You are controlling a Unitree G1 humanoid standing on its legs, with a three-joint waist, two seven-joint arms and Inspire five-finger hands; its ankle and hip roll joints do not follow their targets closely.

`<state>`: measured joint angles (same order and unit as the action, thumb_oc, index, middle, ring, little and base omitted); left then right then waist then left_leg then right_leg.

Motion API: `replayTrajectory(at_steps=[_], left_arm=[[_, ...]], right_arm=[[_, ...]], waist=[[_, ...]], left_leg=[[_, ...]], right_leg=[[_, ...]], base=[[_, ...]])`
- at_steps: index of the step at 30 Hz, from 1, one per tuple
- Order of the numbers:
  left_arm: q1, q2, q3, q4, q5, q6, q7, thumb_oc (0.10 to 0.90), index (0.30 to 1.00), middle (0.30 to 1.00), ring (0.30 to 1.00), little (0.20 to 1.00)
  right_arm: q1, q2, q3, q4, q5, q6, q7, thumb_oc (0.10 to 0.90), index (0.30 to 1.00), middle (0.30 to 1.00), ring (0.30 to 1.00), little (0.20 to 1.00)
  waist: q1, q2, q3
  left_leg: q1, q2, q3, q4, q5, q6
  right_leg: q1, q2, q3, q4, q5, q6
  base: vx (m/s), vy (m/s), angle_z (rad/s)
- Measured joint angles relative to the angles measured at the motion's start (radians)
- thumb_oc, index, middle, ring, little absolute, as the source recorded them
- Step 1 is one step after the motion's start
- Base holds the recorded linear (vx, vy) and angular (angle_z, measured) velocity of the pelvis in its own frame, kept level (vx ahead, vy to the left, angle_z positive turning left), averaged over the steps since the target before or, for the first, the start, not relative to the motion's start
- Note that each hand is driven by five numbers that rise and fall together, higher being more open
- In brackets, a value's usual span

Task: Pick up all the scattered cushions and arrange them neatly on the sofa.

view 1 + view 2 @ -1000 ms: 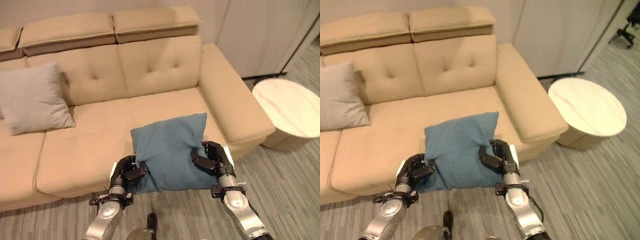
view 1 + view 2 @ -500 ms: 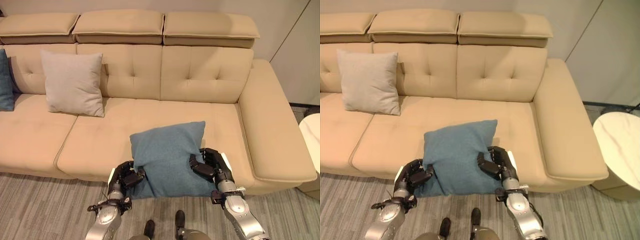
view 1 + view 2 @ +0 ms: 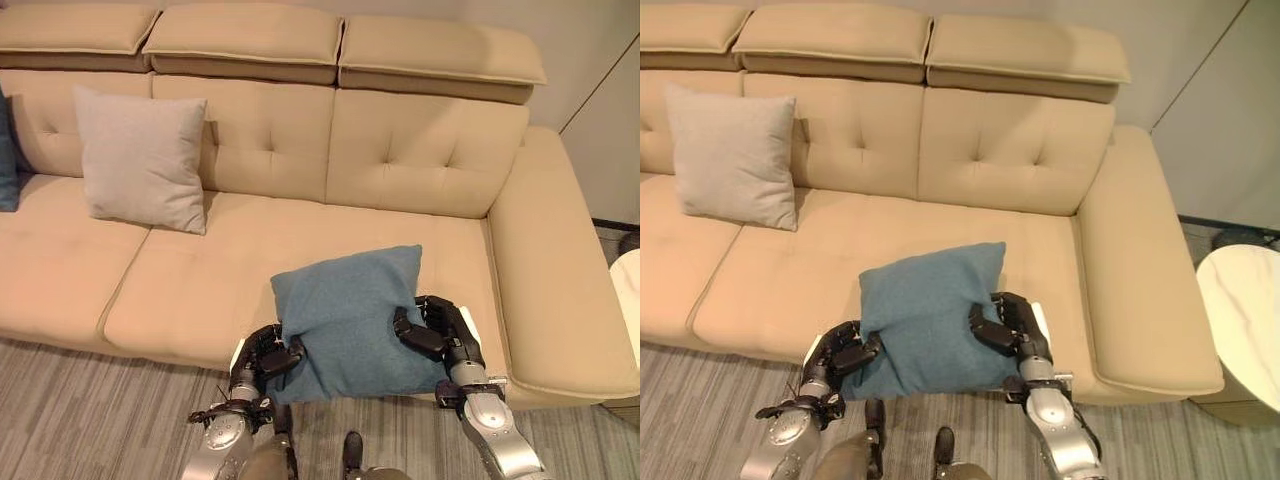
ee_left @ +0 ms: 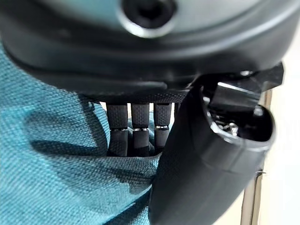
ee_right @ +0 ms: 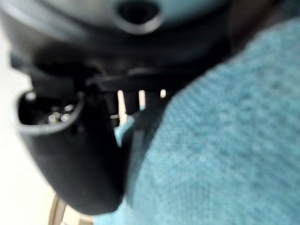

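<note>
A teal blue cushion (image 3: 352, 318) is held between both hands over the front edge of the beige sofa (image 3: 250, 250), its far part over the seat. My left hand (image 3: 262, 358) is shut on its lower left corner, and my right hand (image 3: 437, 332) is shut on its right edge. In the left wrist view the fingers (image 4: 132, 133) curl into the teal fabric (image 4: 42, 168). A light grey cushion (image 3: 142, 158) leans upright against the sofa back at the left. A dark blue cushion (image 3: 7, 160) shows at the far left edge.
The sofa's right armrest (image 3: 555, 270) runs along the right side. A round white side table (image 3: 1245, 320) stands on the grey carpet (image 3: 90, 410) beyond it.
The view has swung left across the sofa, bringing in more of its left part and the dark blue cushion. Both hands keep their hold on the teal cushion, which sits slightly further right over the seat.
</note>
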<state>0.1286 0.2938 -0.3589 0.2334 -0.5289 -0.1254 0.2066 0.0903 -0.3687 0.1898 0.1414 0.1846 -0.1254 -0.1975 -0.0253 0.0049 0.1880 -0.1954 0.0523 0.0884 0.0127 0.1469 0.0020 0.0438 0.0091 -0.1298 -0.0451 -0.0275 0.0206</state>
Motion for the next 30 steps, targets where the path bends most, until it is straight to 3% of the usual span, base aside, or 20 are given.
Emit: replayTrajectory(at_steps=[1,2,3,4,5,6,7,9,11,14,17,18,21,22,27,28,30], left_arm=[[-0.008,0.030,0.001,-0.009,0.001,0.001,0.000,0.400,0.300,0.300,0.300,0.300],[-0.018,0.034,0.006,-0.010,0.002,0.002,0.000,0.400,0.300,0.300,0.300,0.300],[-0.031,0.058,0.013,-0.016,0.003,0.001,0.003,0.400,0.300,0.300,0.300,0.300],[-0.053,0.084,0.020,-0.017,0.004,0.001,0.003,0.400,0.300,0.300,0.300,0.300],[-0.069,0.108,0.020,-0.015,0.009,0.001,0.003,0.400,0.300,0.300,0.300,0.300],[-0.071,0.105,0.027,-0.014,0.015,0.001,0.003,0.400,0.300,0.300,0.300,0.300],[-0.067,0.109,0.038,-0.014,0.020,0.000,0.003,0.400,0.300,0.300,0.300,0.300],[-0.064,0.103,0.048,-0.014,0.020,0.000,0.003,0.400,0.300,0.300,0.300,0.300],[-0.055,0.103,0.054,-0.014,0.019,0.000,0.003,0.400,0.300,0.300,0.300,0.300],[-0.027,0.061,0.064,-0.014,0.020,0.001,0.003,0.400,0.300,0.300,0.300,0.300],[-0.018,0.034,0.055,-0.014,0.020,0.001,0.003,0.400,0.300,0.300,0.300,0.300],[-0.036,0.013,0.038,-0.014,0.020,0.001,0.002,0.400,0.300,0.300,0.300,0.300],[-0.064,-0.001,0.027,-0.013,0.020,0.001,0.002,0.400,0.300,0.300,0.300,0.300],[-0.066,-0.001,0.026,-0.015,0.020,0.001,0.001,0.400,0.300,0.300,0.300,0.300],[-0.089,-0.001,0.014,-0.017,0.023,0.001,0.003,0.400,0.300,0.300,0.300,0.300],[-0.093,0.001,0.012,-0.018,0.029,0.001,0.004,0.400,0.300,0.300,0.300,0.300],[-0.092,0.004,0.008,-0.018,0.040,0.001,0.005,0.400,0.300,0.300,0.300,0.300]], right_arm=[[0.015,0.019,-0.001,-0.013,0.000,0.001,-0.002,0.400,0.300,0.300,0.300,0.300],[0.015,0.031,-0.002,-0.019,0.000,0.001,-0.002,0.400,0.300,0.300,0.300,0.300],[0.008,0.042,0.002,-0.021,0.000,0.002,-0.001,0.400,0.300,0.300,0.300,0.300],[-0.012,0.067,0.007,-0.021,0.000,0.003,0.000,0.400,0.300,0.300,0.300,0.300],[-0.021,0.080,0.016,-0.024,0.000,0.003,-0.001,0.400,0.300,0.300,0.300,0.300],[-0.022,0.075,0.019,-0.027,0.000,0.003,0.000,0.400,0.300,0.300,0.300,0.300],[-0.029,0.073,0.026,-0.029,0.000,0.003,0.006,0.400,0.300,0.300,0.300,0.300],[-0.033,0.073,0.030,-0.031,0.000,0.003,0.010,0.400,0.300,0.300,0.300,0.300],[-0.039,0.069,0.033,-0.031,0.000,0.003,0.023,0.400,0.300,0.300,0.300,0.300],[-0.047,0.044,0.033,-0.023,0.000,0.005,0.022,0.400,0.300,0.300,0.300,0.300],[-0.045,0.011,0.028,-0.023,0.000,0.005,0.022,0.400,0.300,0.300,0.300,0.300],[-0.044,-0.007,-0.001,-0.025,0.000,0.005,0.022,0.400,0.300,0.300,0.300,0.300],[-0.045,-0.022,-0.023,-0.029,0.001,0.005,0.017,0.400,0.300,0.300,0.300,0.300],[-0.044,-0.021,-0.026,-0.033,0.002,0.004,0.015,0.400,0.300,0.300,0.300,0.300],[-0.043,-0.013,-0.044,-0.038,0.004,0.004,0.002,0.400,0.300,0.300,0.300,0.300],[-0.044,-0.012,-0.044,-0.038,0.004,0.004,-0.004,0.400,0.300,0.300,0.300,0.300],[-0.043,-0.018,-0.043,-0.038,0.001,0.004,-0.004,0.400,0.300,0.300,0.300,0.300]], waist=[[-0.015,-0.024,-0.003],[-0.015,-0.024,-0.004],[-0.009,-0.015,-0.003],[-0.007,-0.008,0.000],[-0.016,-0.013,0.002],[-0.013,-0.007,0.004],[0.009,-0.012,0.002],[0.012,-0.015,0.000],[0.014,-0.021,-0.003],[0.015,-0.005,-0.004],[0.008,-0.007,-0.005],[-0.012,-0.012,-0.006],[-0.022,-0.029,0.000],[-0.021,-0.040,0.004],[-0.036,-0.043,0.006],[-0.041,-0.033,0.005],[-0.041,0.011,-0.002]], left_leg=[[0.031,-0.048,0.014,-0.030,-0.021,0.015],[0.076,-0.085,0.031,-0.067,-0.022,0.035],[0.113,-0.105,0.045,-0.086,-0.042,0.063],[0.129,-0.102,0.043,-0.085,-0.053,0.080],[0.160,-0.117,0.040,-0.087,-0.068,0.093],[0.182,-0.114,0.046,-0.093,-0.088,0.081],[0.215,-0.120,0.067,-0.100,-0.098,0.070],[0.226,-0.122,0.064,-0.099,-0.107,0.057],[0.245,-0.121,0.041,-0.099,-0.122,0.034],[0.263,-0.090,0.037,-0.069,-0.129,0.015],[0.272,-0.066,0.029,-0.038,-0.137,-0.002],[0.222,-0.048,0.006,0.049,-0.158,-0.035],[0.128,-0.038,0.012,0.229,-0.165,-0.065],[0.104,-0.038,0.014,0.262,-0.177,-0.079],[0.052,-0.019,-0.043,0.160,-0.176,-0.082],[0.063,-0.008,-0.044,0.040,-0.143,-0.065],[0.104,0.015,-0.046,-0.030,-0.086,-0.055]], right_leg=[[-0.005,-0.054,-0.001,0.045,-0.040,0.023],[-0.012,-0.093,0.010,0.107,-0.079,0.059],[-0.078,-0.123,0.033,0.278,-0.127,0.102],[-0.281,-0.156,0.062,0.670,-0.119,0.159],[-0.404,-0.187,0.070,0.847,-0.132,0.201],[-0.421,-0.192,0.056,0.782,-0.150,0.176],[-0.402,-0.200,0.026,0.521,-0.135,0.130],[-0.382,-0.195,0.007,0.400,-0.057,0.115],[-0.274,-0.164,0.006,0.210,0.051,0.077],[-0.152,-0.122,-0.002,0.052,0.119,0.036],[-0.096,-0.099,-0.003,-0.002,0.128,0.023],[-0.077,-0.088,-0.010,-0.030,0.130,0.019],[-0.065,-0.093,-0.031,-0.037,0.133,-0.004],[-0.055,-0.100,-0.031,-0.037,0.118,-0.027],[-0.054,-0.092,-0.025,-0.045,0.107,-0.044],[-0.055,-0.082,-0.020,-0.046,0.107,-0.034],[-0.055,-0.042,0.008,-0.046,0.102,-0.018]], base=[[0.27,0.210,-0.34],[0.16,0.187,-0.23],[0.14,0.167,-0.33],[0.22,0.082,-0.05],[0.24,-0.013,0.13],[0.28,-0.094,0.11],[0.12,-0.086,-0.03],[0.12,-0.114,0.13],[0.15,-0.182,0.27],[0.07,-0.133,0.05],[0.03,-0.209,0.11],[-0.01,-0.190,0.39],[0.00,-0.073,0.25],[0.00,-0.038,0.02],[0.07,0.022,0.01],[0.14,0.078,-0.32],[0.12,0.067,-0.55]])
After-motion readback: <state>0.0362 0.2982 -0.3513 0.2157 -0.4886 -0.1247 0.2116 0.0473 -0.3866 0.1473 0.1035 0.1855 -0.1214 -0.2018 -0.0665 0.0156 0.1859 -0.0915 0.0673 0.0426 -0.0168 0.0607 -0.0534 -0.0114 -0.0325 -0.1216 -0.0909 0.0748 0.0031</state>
